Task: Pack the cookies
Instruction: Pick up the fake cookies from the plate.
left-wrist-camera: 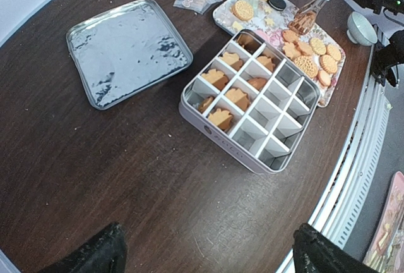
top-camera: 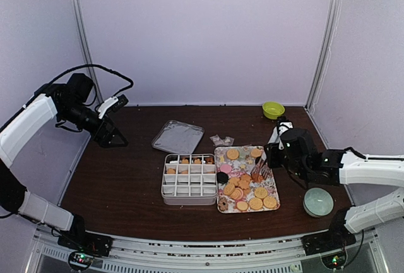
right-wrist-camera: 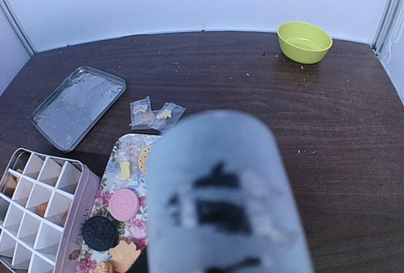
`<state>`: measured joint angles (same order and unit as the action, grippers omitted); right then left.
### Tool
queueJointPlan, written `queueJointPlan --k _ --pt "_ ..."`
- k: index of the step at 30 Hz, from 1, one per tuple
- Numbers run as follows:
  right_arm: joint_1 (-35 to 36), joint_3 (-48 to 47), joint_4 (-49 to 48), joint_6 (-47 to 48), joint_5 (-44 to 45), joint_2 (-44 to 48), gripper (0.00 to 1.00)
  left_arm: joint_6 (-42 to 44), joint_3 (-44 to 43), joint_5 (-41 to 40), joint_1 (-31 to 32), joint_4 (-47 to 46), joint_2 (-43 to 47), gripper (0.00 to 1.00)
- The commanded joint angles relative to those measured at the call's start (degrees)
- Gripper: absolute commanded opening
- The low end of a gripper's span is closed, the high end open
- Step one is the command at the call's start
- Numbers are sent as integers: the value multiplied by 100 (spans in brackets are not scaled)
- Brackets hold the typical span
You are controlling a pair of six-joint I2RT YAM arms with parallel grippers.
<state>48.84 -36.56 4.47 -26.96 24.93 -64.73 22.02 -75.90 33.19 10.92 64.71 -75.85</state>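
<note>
Mid-pick: right gripper (top-camera: pixel 276 153) right of the divided tin (top-camera: pixel 189 200), jaws clenched on metal tongs (top-camera: pixel 258 168) dipping into cookies (top-camera: pixel 247 192) on floral tray (top-camera: pixel 243 161). Well left of tin, left gripper (top-camera: pixel 115 136), jaws released. Next, likely: pinch one cookie gently, lift, drop into an empty cell.

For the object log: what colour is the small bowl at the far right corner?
Yellow-green; the small round bowl shows best in the right wrist view.
</note>
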Motion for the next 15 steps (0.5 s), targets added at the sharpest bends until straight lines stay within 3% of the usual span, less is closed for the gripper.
queueJointPlan --k 1,9,15 --pt "-4 -158 531 133 96 299 21 -49 -195 3 -33 -16 18 94" --pt "52 -786 945 483 54 874 20 -49 -226 11 -35 -13 -34 94" --pt "633 -1656 789 578 -1 264 20 -71 -176 -88 -98 -2 -128 95"
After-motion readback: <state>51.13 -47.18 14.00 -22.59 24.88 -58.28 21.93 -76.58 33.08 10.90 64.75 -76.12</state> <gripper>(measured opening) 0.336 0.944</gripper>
